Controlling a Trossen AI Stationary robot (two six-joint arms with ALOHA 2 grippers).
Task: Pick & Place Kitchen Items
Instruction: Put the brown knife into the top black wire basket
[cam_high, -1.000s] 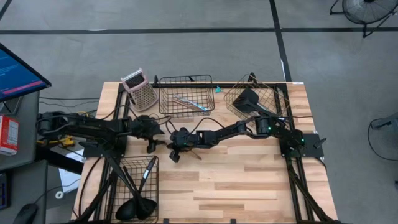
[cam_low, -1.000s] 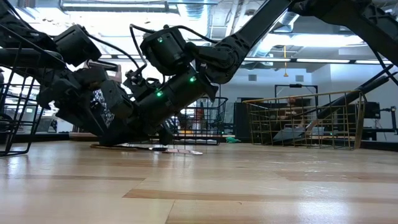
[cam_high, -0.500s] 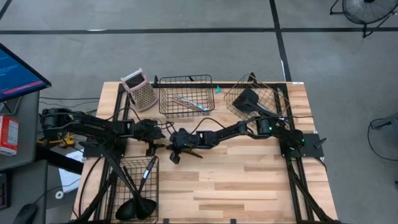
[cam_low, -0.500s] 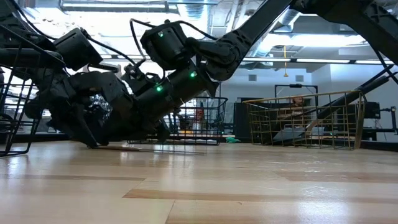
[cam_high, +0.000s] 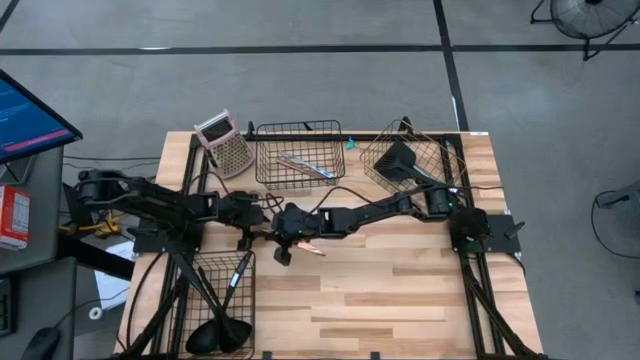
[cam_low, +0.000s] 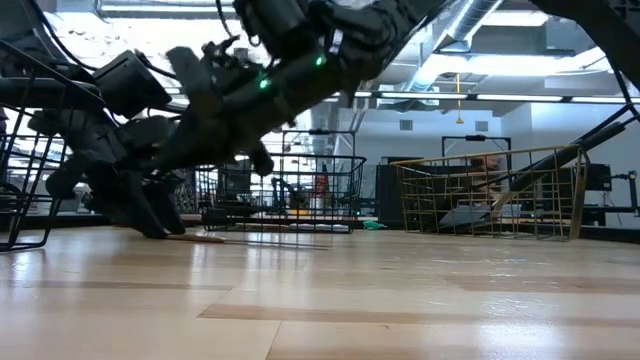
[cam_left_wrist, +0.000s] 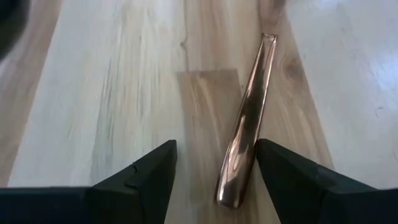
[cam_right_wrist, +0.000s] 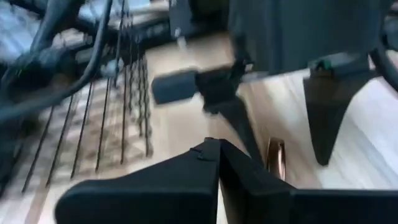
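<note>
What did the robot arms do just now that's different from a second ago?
The right pincer, shut and empty, lifted up off the table. The left pincer stayed low and open, and now straddles the copper-coloured piece lying flat on the wood. Nothing has been grabbed yet. The baskets and the utensils in them did not move.

- I count three wire baskets: a black one (cam_high: 299, 152) at the back, a copper one (cam_high: 408, 160) beside it, another black one (cam_high: 222, 290) near the front left.
- One pink-topped grater (cam_high: 224, 144).
- One copper utensil (cam_left_wrist: 245, 121) on the table (cam_high: 400, 290).
- Two robot arms.
- Utensils inside baskets overlap; I can't count them.
</note>
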